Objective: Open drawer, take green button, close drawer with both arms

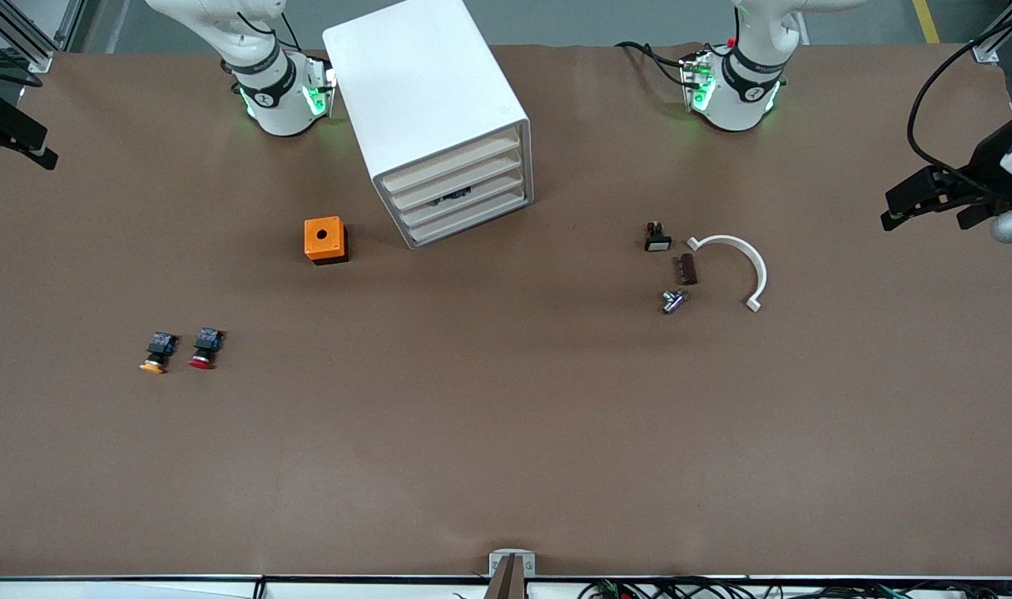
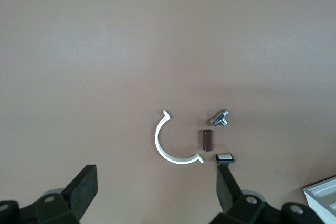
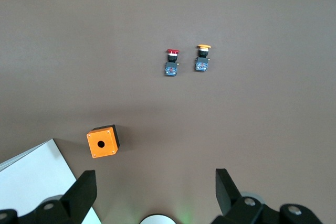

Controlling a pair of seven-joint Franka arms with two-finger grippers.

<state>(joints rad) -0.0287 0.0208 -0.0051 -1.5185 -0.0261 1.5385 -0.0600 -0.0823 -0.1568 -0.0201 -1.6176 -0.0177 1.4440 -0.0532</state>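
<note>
Over the table's edge at the left arm's end, your left gripper hangs released, its black wedge-shaped fingers spread wide with nothing between them. The right gripper hangs over the edge at the right arm's end, equally open and empty. The right arm waits while the left arm moves slowly. The left wrist view shows you four small parts lying close together on the matte brown table: one white plastic half-ring, one brown ribbed block, one shiny metal fitting and one black switch with a white cap. The right wrist view shows what that one misses: one orange box with a round hole in its top, one red-capped button and one orange-yellow-capped button lying side by side. Only the front view shows the face of the smooth white cabinet, which stands between the arms' bases, with four drawers all pushed in. A small dark thing shows at a middle front; you cannot tell whether it is the green button.
</note>
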